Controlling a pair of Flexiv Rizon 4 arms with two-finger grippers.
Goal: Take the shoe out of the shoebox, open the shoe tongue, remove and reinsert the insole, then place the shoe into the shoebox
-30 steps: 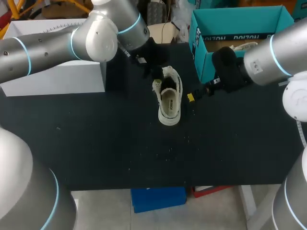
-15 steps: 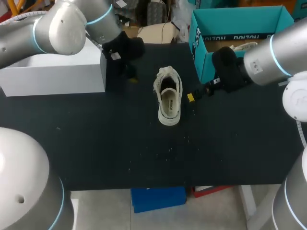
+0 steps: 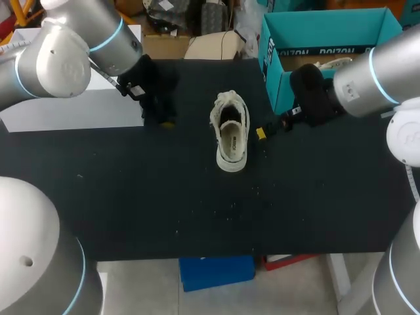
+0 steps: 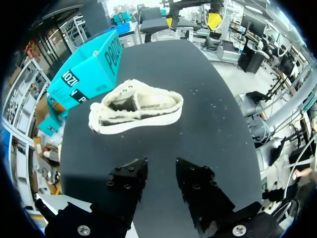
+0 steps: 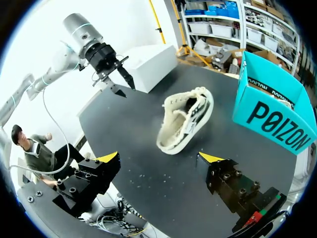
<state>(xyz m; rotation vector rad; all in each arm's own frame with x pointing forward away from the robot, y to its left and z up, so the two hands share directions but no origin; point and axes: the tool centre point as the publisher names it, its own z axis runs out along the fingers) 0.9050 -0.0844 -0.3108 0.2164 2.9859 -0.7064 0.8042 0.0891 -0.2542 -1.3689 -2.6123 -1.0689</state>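
Note:
A cream low-top shoe [image 3: 230,133] stands upright on the black table [image 3: 131,197], its mouth open, with nothing holding it. The teal shoebox [image 3: 328,33] stands open at the back right. My left gripper [image 3: 162,117] hangs to the left of the shoe, well apart from it, beside the white box. In the left wrist view its black fingers [image 4: 130,179] stand apart with only bare table between them, and the shoe [image 4: 136,106] lies ahead. My right gripper [image 5: 158,158] is wide open just right of the shoe [image 5: 185,121], and is empty.
A white box [image 3: 72,108] takes up the table's back left corner, close to my left gripper. Something pale [image 3: 331,63] lies inside the shoebox. Small crumbs dot the table in front of the shoe. My right arm [image 3: 367,79] reaches across in front of the shoebox.
My left gripper has pulled back from the shoe's toe end, leftward toward the white box, and its fingers have come apart. The shoe and my right arm have stayed put.

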